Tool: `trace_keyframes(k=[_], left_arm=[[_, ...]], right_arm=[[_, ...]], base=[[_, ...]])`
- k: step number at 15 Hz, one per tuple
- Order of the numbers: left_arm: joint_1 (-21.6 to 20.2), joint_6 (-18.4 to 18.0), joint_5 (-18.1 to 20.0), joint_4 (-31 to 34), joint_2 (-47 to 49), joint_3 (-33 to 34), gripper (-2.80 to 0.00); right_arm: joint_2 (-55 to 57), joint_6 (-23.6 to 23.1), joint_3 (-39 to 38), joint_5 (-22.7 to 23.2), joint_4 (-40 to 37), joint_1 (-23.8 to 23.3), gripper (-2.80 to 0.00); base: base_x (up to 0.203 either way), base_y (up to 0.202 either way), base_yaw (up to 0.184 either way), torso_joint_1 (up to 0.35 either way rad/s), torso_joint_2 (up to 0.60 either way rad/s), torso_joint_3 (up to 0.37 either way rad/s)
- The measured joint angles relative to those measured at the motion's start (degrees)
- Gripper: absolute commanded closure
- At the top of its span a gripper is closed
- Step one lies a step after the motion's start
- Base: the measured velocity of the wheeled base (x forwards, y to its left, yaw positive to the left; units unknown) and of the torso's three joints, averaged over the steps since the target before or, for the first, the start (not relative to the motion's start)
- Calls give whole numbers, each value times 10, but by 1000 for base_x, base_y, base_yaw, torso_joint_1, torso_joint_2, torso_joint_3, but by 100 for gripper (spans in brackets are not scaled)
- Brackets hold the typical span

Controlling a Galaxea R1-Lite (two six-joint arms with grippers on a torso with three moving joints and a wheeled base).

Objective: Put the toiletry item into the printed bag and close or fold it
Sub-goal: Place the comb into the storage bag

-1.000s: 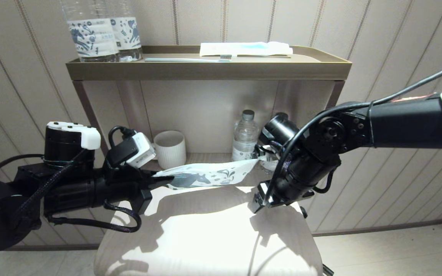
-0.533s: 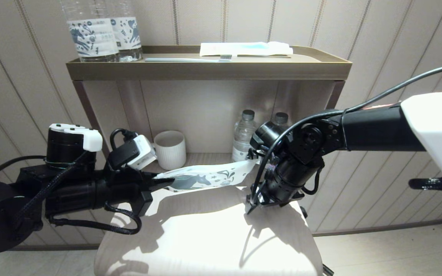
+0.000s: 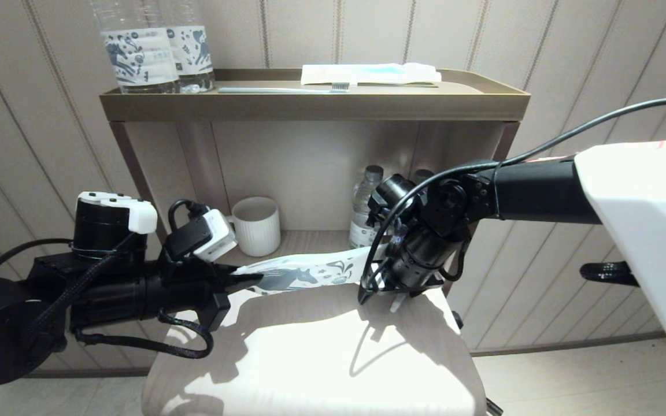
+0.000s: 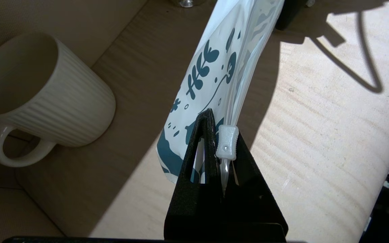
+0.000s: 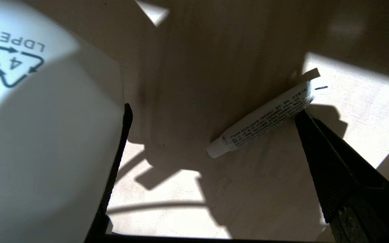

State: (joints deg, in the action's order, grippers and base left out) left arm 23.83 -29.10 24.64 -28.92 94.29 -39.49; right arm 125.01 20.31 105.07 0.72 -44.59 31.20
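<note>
Left gripper: jaws clamped on bag corner, beside slider.
Bag: soft, limp film; held out level above table, far end by right gripper.
Right gripper: jaws wide, empty, pointing down at table.
Tube: small, light, slick, likely squashable; lies on table between right jaws; pinch mid-body.
Table: pale wood, sunlit.
Room: mug, bottles, shelf behind.

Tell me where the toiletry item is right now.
The toiletry item lies flat on the wooden table, seen in the right wrist view between the right end effector's open fingers, beside the printed bag.
</note>
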Motion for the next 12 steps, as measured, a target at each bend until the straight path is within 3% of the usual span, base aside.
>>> trace_keyframes(k=[8, 9, 12], left_arm=[[0, -2, 10, -1, 5, -1, 0], [0, -2, 10, -1, 5, -1, 0], [0, -2, 10, -1, 5, -1, 0]], right_arm=[[-9, 30, -14, -26, -2, -2, -280], [-12, 31, -18, -34, -2, -3, 0], [-17, 31, -29, -40, 2, -2, 0]], base=[[0, 0, 0, 0, 0, 0], [0, 0, 0, 0, 0, 0], [0, 0, 0, 0, 0, 0]])
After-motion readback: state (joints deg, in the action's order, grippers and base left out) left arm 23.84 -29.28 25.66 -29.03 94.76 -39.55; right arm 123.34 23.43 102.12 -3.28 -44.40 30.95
